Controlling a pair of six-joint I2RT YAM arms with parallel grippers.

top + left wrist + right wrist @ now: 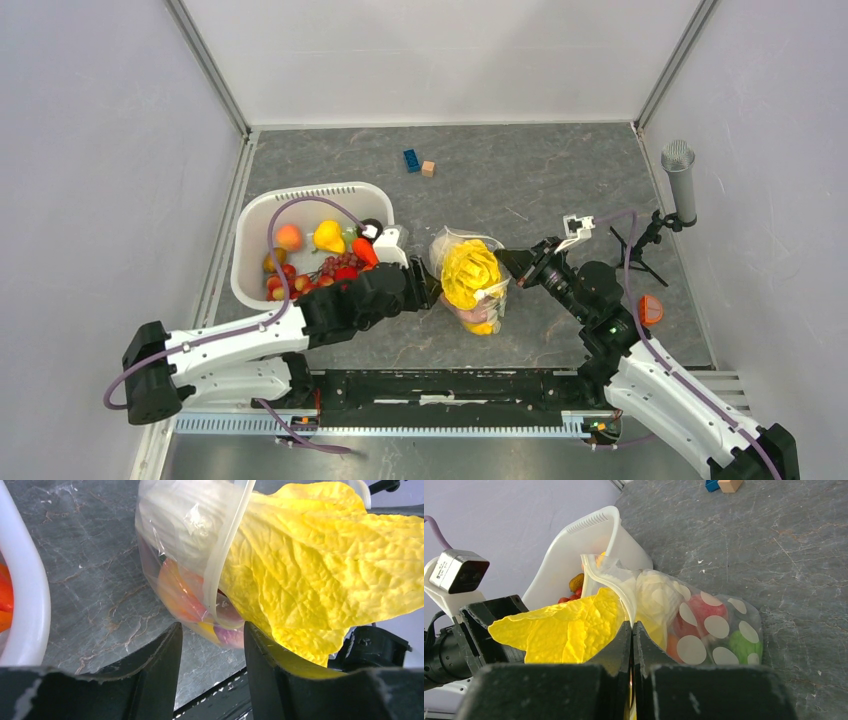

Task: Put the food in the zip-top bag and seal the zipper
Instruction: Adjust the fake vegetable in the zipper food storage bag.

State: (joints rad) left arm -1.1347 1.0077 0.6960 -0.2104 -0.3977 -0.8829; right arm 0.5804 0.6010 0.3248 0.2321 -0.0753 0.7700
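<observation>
The bag (448,245) lies on the tabletop (540,180) between the arms, beside the basket (300,197). It holds several pieces, while the yellow leaf (470,272) sticks half out of its mouth. The right fingers (616,650) are pressed together on the mouth's edge, seemingly to keep it open and steady. The left fingers (160,652) stand apart just beside the leaf, probably ready to grip the mouth's edge.

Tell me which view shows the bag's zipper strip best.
Left wrist: the zipper strip curves close up over the yellow leaf. Right wrist shows a shorter stretch at the bag mouth; top view: too small to tell.
</observation>
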